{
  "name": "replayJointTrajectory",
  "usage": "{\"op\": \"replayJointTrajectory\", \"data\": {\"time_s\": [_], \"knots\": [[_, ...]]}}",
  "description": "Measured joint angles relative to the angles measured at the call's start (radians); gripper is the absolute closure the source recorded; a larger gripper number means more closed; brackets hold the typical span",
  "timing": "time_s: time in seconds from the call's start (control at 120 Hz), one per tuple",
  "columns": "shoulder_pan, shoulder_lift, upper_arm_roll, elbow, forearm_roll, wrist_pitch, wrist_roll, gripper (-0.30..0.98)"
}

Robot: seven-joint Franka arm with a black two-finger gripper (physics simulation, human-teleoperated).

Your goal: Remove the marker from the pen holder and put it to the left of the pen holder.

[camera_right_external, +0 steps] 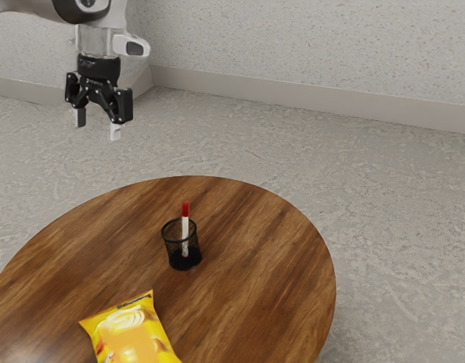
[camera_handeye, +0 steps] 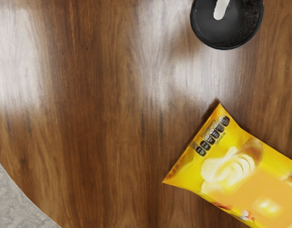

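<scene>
High above the far left part of the table, my gripper [camera_right_external: 98, 130] hangs open in the exterior view, its two fingers apart with nothing between them. The black mesh pen holder [camera_right_external: 184, 261] stands upright on the table, well below the gripper and to its right in the exterior view. Inside it the white marker [camera_right_external: 185, 225] with a red cap stands nearly upright, its cap above the rim. In the wrist view the pen holder [camera_handeye: 202, 35] is cut off by the frame's edge, with the white marker [camera_handeye: 221, 8] partly visible inside it.
A yellow chip bag [camera_right_external: 131, 333] lies on the round wooden table [camera_right_external: 255, 280], near the pen holder. The wrist view has the same bag [camera_handeye: 240, 175] and the table's curved edge, with grey floor [camera_handeye: 13, 204] beyond it.
</scene>
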Motion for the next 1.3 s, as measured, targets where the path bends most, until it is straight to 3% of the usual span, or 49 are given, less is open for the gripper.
{"op": "replayJointTrajectory", "data": {"time_s": [0.2,0.3,0.408,0.475,0.542,0.742,1.0,1.3], "knots": [[0.023,-0.003,0.009,-0.005,-0.024,0.171,0.018,0.0],[0.04,-0.093,0.014,-0.045,-0.058,0.214,0.034,0.0],[-0.041,-0.291,0.061,-0.469,-0.103,0.377,0.063,0.01],[-0.049,-0.306,0.102,-0.689,-0.131,0.517,0.085,0.02],[-0.047,-0.263,0.128,-0.772,-0.161,0.625,0.11,0.01],[-0.039,-0.167,0.133,-0.83,-0.242,0.855,0.169,0.02],[0.042,-0.115,-0.018,-0.841,-0.351,1.126,0.205,0.04],[-0.093,-0.059,-0.062,-0.849,-0.285,1.304,0.224,0.11]]}}
